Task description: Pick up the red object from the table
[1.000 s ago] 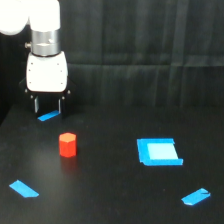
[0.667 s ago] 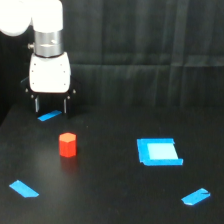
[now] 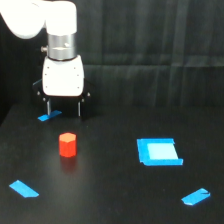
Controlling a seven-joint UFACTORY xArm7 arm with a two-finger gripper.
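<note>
The red object, a small red-orange stubby block, stands upright on the black table left of centre. My gripper hangs from its white body above and behind the block, a short gap away from it. Its two dark fingers point down, spread apart, with nothing between them, so it is open. The block is untouched.
A blue square lies on the table to the exterior view's right of the block. Blue tape strips lie at the near left, near right and behind the gripper. A dark curtain closes the back.
The arm has shifted toward the exterior view's right and slightly forward, bringing the gripper nearer over the block. The red object has not moved.
</note>
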